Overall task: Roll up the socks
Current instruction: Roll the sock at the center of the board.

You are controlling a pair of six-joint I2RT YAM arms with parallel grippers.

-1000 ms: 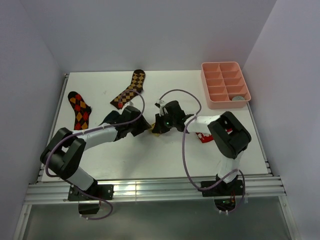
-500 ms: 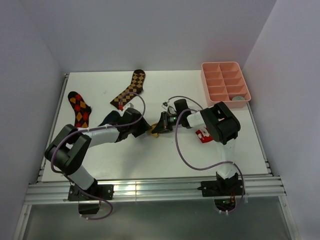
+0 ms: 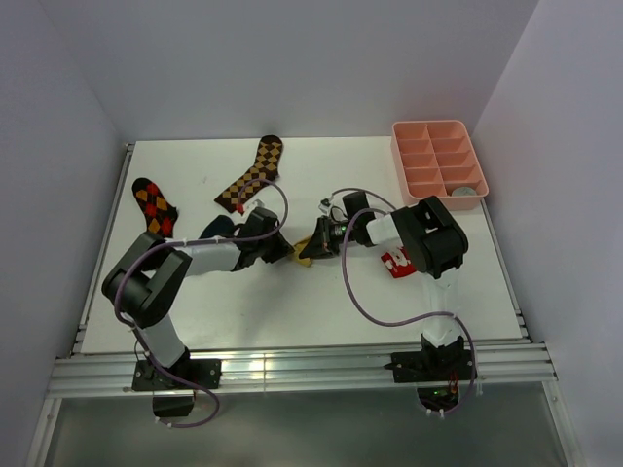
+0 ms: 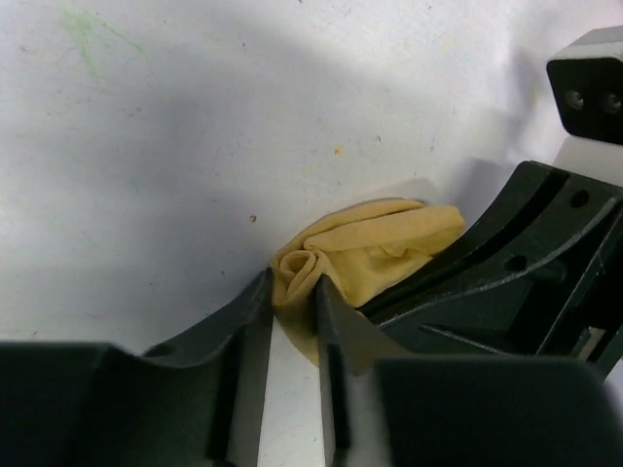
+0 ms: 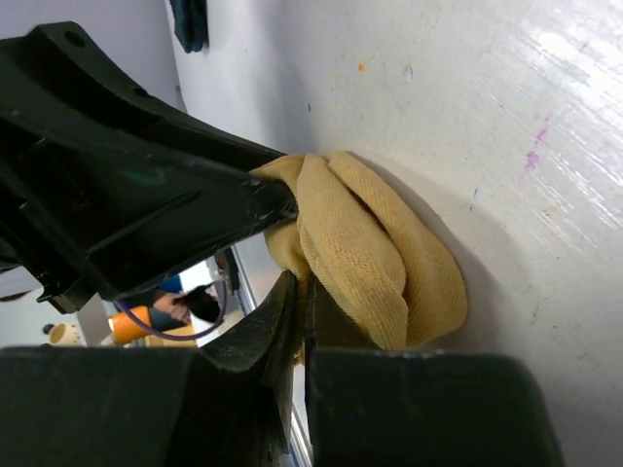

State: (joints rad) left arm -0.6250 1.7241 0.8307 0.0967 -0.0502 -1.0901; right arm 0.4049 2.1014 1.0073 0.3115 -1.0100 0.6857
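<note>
The white table [image 3: 292, 311] carries a pink tray [image 3: 428, 204] at two o'clock, a brown checkered sock [image 3: 251, 175] at eleven and a red checkered sock [image 3: 156, 212] at ten. The left gripper [image 3: 283, 249] comes in from nine o'clock and the right gripper [image 3: 316, 239] from three. They meet at the mustard yellow sock [image 3: 310, 256], bunched in a loose roll at the table's middle. The left fingers [image 4: 255, 311], a narrow gap apart, clasp its curled end. The right fingers [image 5: 282, 321], almost together, pinch its edge.

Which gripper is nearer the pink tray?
Right. The right gripper is left of the pink tray; the left gripper faces it from farther left, both pinching the mustard sock.
</note>
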